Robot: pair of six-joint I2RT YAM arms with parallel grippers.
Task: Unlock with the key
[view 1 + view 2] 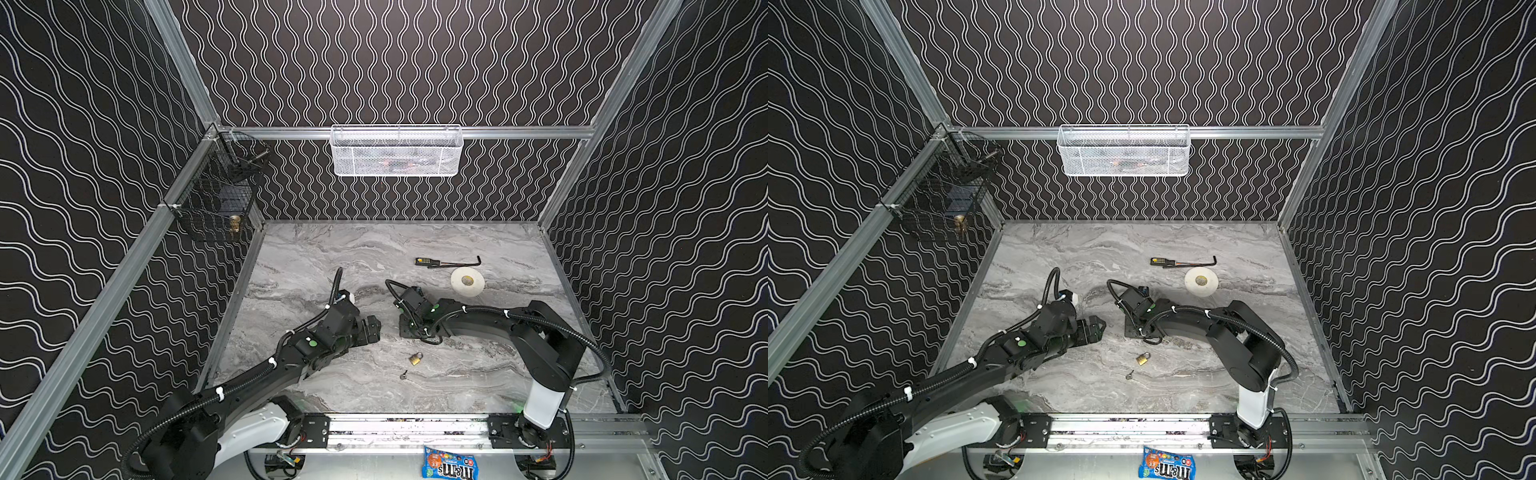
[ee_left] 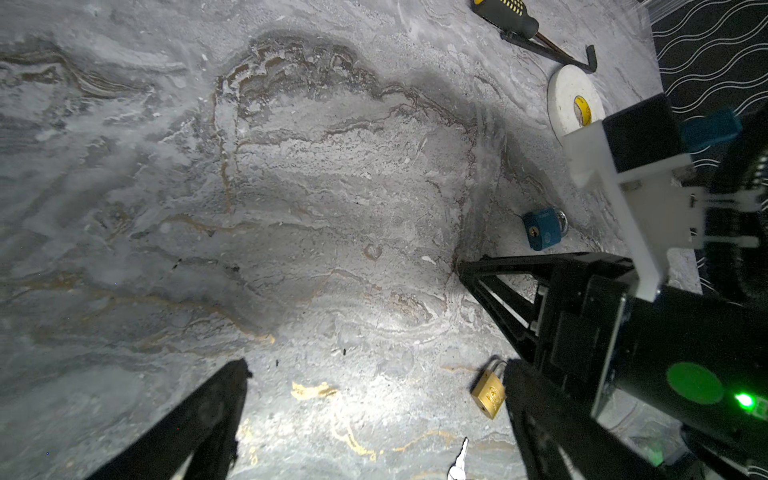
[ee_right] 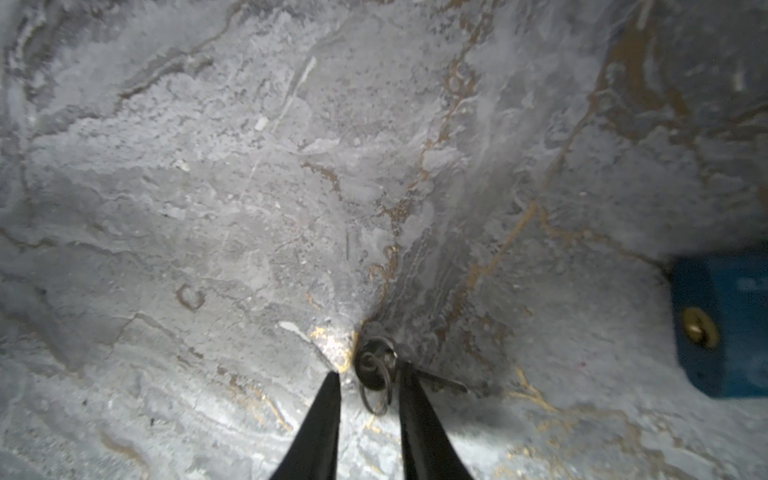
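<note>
A small dark key on a wire ring (image 3: 374,368) lies on the marble table (image 3: 249,187), next to a blue padlock (image 3: 723,328) that also shows in the left wrist view (image 2: 542,228). My right gripper (image 3: 368,376) points down at the table with its jaws narrowed around this key. One finger (image 3: 415,415) touches the key and the other stands a little off it. In both top views a brass padlock (image 1: 415,358) (image 1: 1142,358) and a loose silver key (image 1: 404,375) (image 2: 457,461) lie near the front. My left gripper (image 2: 374,365) hovers wide open and empty, left of the brass padlock (image 2: 488,392).
A white tape roll (image 1: 467,282), a screwdriver (image 1: 426,262) and a black hex key (image 1: 465,262) lie behind the right arm. A white mesh basket (image 1: 395,151) hangs on the back wall and a black wire basket (image 1: 216,195) on the left wall. A candy bag (image 1: 449,465) lies in front of the rail.
</note>
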